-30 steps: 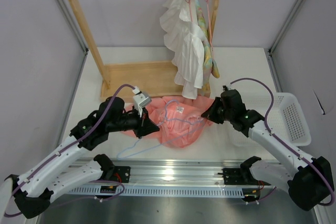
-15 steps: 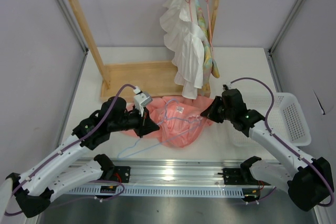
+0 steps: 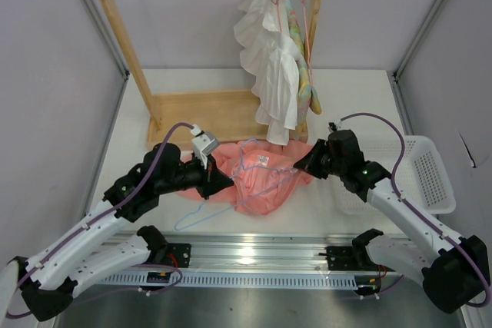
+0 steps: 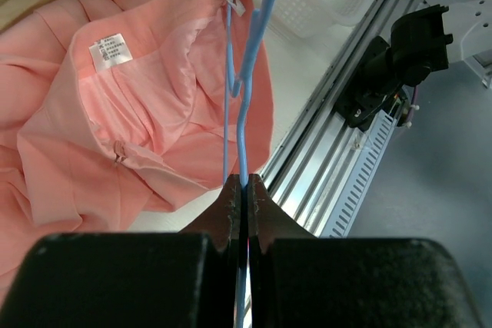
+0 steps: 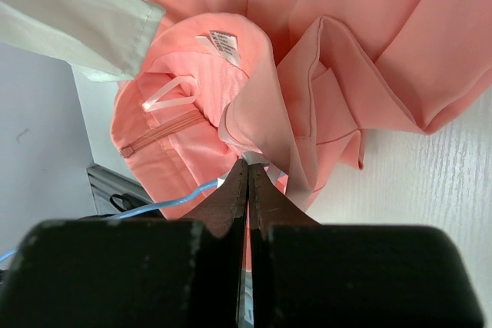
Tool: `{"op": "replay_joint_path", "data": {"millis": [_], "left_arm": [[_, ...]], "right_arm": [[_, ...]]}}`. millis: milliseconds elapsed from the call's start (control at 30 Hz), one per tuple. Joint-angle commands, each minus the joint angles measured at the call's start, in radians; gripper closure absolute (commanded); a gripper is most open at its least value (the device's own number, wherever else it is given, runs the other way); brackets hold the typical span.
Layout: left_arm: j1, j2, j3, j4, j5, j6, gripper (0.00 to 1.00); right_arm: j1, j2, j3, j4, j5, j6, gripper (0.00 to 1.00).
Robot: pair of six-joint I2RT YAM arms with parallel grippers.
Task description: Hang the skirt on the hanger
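Skirt [image 3: 265, 186] lies bunched on the surface [image 3: 354, 97] at centre frame, below the wooden rack [image 3: 131, 59]. Left fingers [image 4: 227, 209] are pinched tight on the hanger [image 4: 237, 105] wire, which runs up across the open waistband. Right fingers [image 5: 231, 197] are clamped on the waistband edge, lifting it. Whether the wire is inside the band cannot be told.

Step in hand, as judged: threading the hanger into the waist. Recommended: hold the opening taut on the right and slide the wire shoulder fully under on the left. Slack fabric risks snagging.
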Motion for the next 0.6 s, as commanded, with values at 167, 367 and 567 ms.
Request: {"op": "replay_joint_path", "data": {"millis": [167,367,567], "left_arm": [[-0.007,-0.024,-0.017,0.083,0.017,-0.003,1.0],[-0.007,-0.035,-0.034,0.08,0.043,0.009,1.0],[-0.007,-0.045,-0.045,0.111,0.045,0.011,1.0]], "right_arm": [[-0.013,-0.011,0.012,0.03,-0.024,0.003,1.0],[-0.024,0.002,0.017,0.033,-0.037,-0.002,1.0],[-0.029,0.017,0.029,0.037,-0.046,-0.006,1.0]]}}
